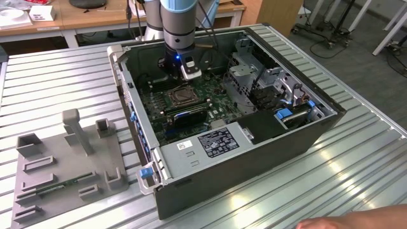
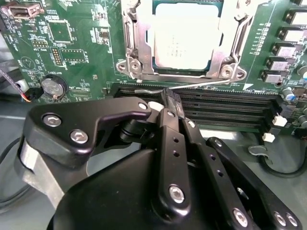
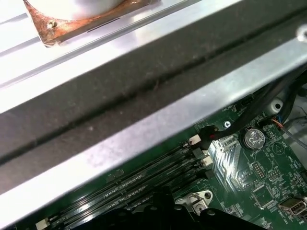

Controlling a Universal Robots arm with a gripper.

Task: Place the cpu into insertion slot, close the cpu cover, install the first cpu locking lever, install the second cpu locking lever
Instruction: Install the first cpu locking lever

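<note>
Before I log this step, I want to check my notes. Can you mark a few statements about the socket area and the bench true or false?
1. The cpu sits in the insertion slot. True.
2. The cpu cover is tilted up, open. False: it lies flat around the cpu.
3. The pincer is shut, its tip at the thin locking lever beside the memory slots. True.
4. The computer case rests on a wooden table. False: it rests on a ribbed metal table.
5. The grey fixture lies on the exterior view's right of the case. False: it lies on the exterior view's left.
</note>
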